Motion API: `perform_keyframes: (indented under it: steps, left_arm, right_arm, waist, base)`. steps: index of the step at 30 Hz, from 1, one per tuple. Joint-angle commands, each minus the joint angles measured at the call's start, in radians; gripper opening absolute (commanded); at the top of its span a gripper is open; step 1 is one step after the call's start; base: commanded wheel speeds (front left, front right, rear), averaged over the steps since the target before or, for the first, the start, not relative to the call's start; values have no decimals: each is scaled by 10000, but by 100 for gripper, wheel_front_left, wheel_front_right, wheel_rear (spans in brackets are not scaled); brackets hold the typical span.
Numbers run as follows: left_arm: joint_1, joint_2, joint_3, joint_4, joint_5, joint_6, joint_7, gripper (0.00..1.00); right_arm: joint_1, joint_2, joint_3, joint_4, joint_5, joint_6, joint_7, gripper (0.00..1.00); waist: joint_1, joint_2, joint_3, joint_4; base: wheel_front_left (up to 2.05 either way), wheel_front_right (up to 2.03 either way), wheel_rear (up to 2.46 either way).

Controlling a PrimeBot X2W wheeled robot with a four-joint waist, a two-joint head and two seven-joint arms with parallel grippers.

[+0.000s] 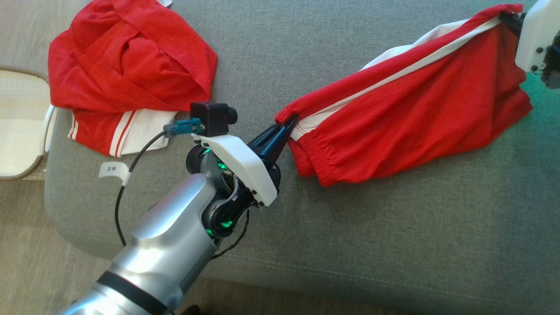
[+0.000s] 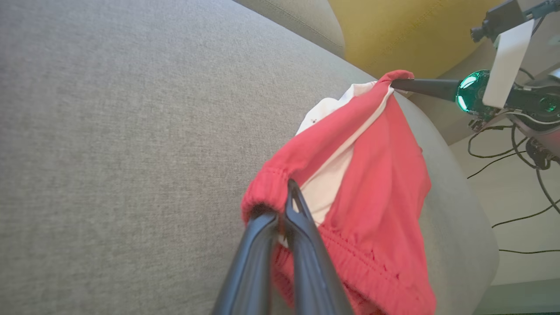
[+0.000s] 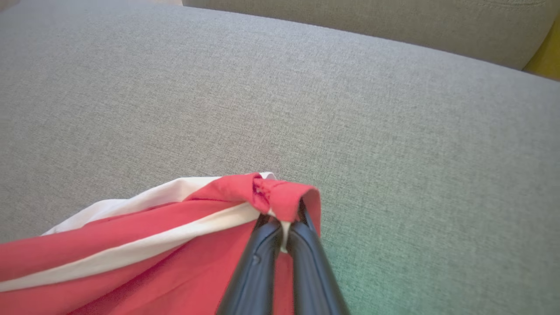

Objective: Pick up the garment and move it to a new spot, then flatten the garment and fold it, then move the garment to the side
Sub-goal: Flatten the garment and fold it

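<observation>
Red garment (image 1: 407, 113) stretches between left fingers (image 1: 271, 142) and right fingers (image 3: 256, 267), both clamped on it, near a pale-lined basket (image 1: 26, 171).

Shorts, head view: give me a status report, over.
Left end effector shut on shorts, waistband end. Right end effector shut on opposite end. Shorts stretched between them over the couch. Another red garment heaped apart, leftward; nothing blocking.

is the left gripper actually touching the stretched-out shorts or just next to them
Touching. The left wrist view shows the left gripper shut on the gathered elastic edge of the shorts, with red cloth pinched between its fingers.
</observation>
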State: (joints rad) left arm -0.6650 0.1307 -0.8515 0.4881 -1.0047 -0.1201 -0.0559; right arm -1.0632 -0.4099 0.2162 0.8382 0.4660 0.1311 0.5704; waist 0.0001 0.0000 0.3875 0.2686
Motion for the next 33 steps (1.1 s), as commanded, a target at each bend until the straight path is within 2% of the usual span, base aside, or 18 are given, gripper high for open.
perform_keyframes:
  steps: [1, 3, 4, 5, 11, 12, 13, 14, 16, 19, 26, 29, 33]
  left_arm:
    - [-422, 107, 320, -85, 109, -44, -183, 0]
    - [-481, 55, 288, 64, 122, -52, -260, 0]
    - [-506, 32, 267, 138, 127, -56, -292, 0]
    - [-530, 15, 245, 212, 137, -59, -322, 0]
    - [-629, -25, 145, 768, 329, -12, -550, 0]
    - [-617, -40, 174, 844, 301, 2, -589, 15]
    - [-599, -55, 208, 912, 256, 18, -608, 62]
    - [-586, -56, 226, 974, 233, 35, -617, 100]
    - [-600, -24, 204, 1032, 301, 84, -656, 100]
    - [-629, 139, 205, 1196, 604, 390, -992, 100]
    - [-415, 492, 966, 1003, 1336, 1581, -1985, 100]
    - [-12, 620, 1932, 120, 1904, 2183, -2048, 100]
    - [1181, 691, 3371, -1603, 3291, 2832, -2055, 100]
  right_arm:
    - [-407, -30, 107, -115, -10, -4, -163, 0]
    - [-477, 12, 179, 74, 63, -4, -264, 4]
    - [-505, 39, 216, 148, 134, -4, -308, 40]
    - [-538, 42, 224, 218, 188, -4, -398, 100]
    - [-684, 162, -36, 645, 440, -4, -1586, 100]
    - [-697, 217, -216, 745, 583, -4, -1837, 100]
    - [-683, 262, -331, 869, 664, -4, -2008, 100]
    - [-636, 260, -306, 984, 629, -4, -2097, 100]
    - [-574, 211, -216, 1072, 518, -4, -2202, 100]
    - [-376, 164, -145, 1295, 410, -4, -2555, 100]
    - [233, 246, -414, 1423, 496, -4, -3736, 100]
    - [720, 424, -527, 951, 767, -4, -4435, 100]
    - [1629, 653, -638, -145, 1115, -4, -5409, 100]
  waist:
    - [-1, 0, 65, 27]
    - [-1, 0, 102, 41]
    - [-1, 0, 112, 45]
    - [-1, 0, 117, 43]
    - [-1, 0, -40, 1]
    - [-1, 0, -95, -23]
    - [-1, 0, -157, -55]
    - [-1, 0, -228, -94]
    - [-1, 0, -311, -133]
    - [-1, 0, -611, -278]
    - [-1, 0, -1539, -718]
    - [-1, 0, -1967, -957]
    - [-1, 0, -2485, -1374]
  base:
    - [0, 0, 0]
    - [0, 0, 0]
    - [0, 0, 0]
    - [0, 0, 0]
    - [0, 0, 0]
    - [0, 0, 0]
    - [0, 0, 0]
    - [0, 0, 0]
    - [0, 0, 0]
    - [0, 0, 0]
    - [0, 0, 0]
    - [0, 0, 0]
    - [0, 0, 0]
